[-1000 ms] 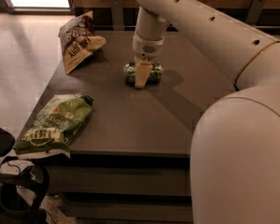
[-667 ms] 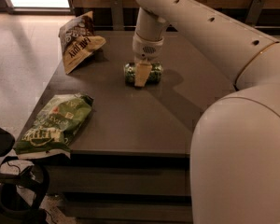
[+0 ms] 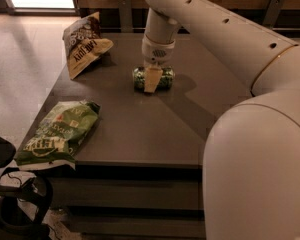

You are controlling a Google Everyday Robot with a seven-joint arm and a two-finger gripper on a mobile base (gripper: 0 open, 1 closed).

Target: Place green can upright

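Progress was slight: the green can (image 3: pixel 166 78) lay on its side on the bench (image 3: pixel 140 134), directly under the tool (image 3: pixel 153 76), and nothing showed it lifted or tipped. The tool hung straight down from the arm (image 3: pixel 215 29) and sat across the can's middle, low enough to cover part of it. Whether it was clamped on the can or only straddling it could not be told. By that reading the reach was done, while a sure grip, the lift, the turn onto one end and the release were all left. A green chip bag (image 3: pixel 57 134) lay well away from the tool at the bench's near corner, and a brown chip bag (image 3: pixel 85 44) stood off to the tool's side, farther back.
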